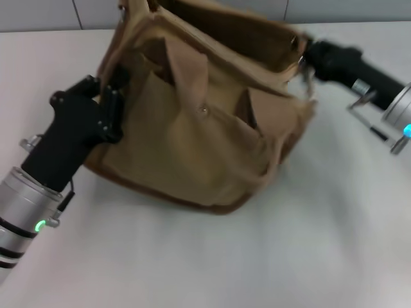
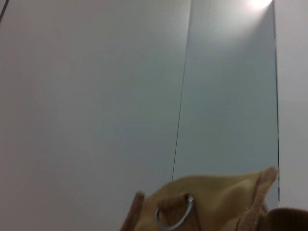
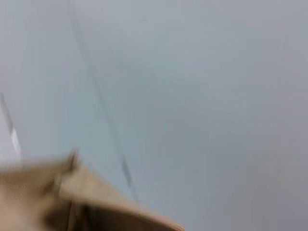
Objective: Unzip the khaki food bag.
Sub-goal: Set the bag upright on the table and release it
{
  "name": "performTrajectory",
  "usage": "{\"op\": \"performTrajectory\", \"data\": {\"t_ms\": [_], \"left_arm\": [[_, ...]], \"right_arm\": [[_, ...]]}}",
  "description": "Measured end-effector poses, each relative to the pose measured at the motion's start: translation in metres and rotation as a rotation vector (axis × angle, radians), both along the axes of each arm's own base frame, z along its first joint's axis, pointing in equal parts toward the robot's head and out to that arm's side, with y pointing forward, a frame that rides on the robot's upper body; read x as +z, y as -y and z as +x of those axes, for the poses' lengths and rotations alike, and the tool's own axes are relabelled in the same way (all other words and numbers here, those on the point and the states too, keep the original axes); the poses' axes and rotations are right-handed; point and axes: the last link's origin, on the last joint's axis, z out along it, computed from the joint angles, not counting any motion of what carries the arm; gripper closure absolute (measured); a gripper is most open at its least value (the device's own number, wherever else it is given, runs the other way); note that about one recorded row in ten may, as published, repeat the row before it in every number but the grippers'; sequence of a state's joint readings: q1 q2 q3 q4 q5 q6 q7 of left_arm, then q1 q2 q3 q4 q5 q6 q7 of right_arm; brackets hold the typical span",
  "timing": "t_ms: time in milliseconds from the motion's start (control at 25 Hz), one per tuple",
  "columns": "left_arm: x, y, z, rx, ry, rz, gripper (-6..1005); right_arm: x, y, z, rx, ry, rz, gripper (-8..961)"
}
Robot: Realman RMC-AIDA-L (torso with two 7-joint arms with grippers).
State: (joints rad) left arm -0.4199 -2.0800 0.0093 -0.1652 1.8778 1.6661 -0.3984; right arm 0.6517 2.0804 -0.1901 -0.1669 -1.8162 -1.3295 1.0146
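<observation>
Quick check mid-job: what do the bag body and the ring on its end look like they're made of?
The khaki food bag looks like matte woven canvas: soft folds, slumped sides, no sheen. The ring in the left wrist view looks like polished metal, silver with bright glints, though plated plastic can't be ruled out.

The white bench [image 1: 270, 256] holds one thing: the khaki food bag [image 1: 192, 147], sitting on it with its top open.
</observation>
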Motion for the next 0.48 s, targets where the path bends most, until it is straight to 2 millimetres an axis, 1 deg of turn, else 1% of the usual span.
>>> {"op": "performTrajectory", "data": {"t_ms": [120,200,280,400,480], "left_arm": [[-0.010,-0.001,-0.004,0.051,0.018,-0.092,934],[-0.017,-0.002,-0.006,0.091,0.029,-0.142,934],[-0.024,0.000,-0.009,0.127,0.032,-0.181,933],[-0.026,0.005,-0.012,0.146,0.040,-0.189,849],[-0.023,0.010,-0.015,0.153,0.056,-0.175,794]], "right_arm": [[0.018,-0.010,-0.005,-0.012,-0.077,0.056,862],[0.020,-0.011,-0.006,-0.012,-0.085,0.064,950],[0.022,-0.012,-0.006,-0.012,-0.092,0.074,928],[0.023,-0.012,-0.006,-0.014,-0.093,0.090,896],[0.025,-0.012,-0.004,-0.024,-0.104,0.109,861]]}}
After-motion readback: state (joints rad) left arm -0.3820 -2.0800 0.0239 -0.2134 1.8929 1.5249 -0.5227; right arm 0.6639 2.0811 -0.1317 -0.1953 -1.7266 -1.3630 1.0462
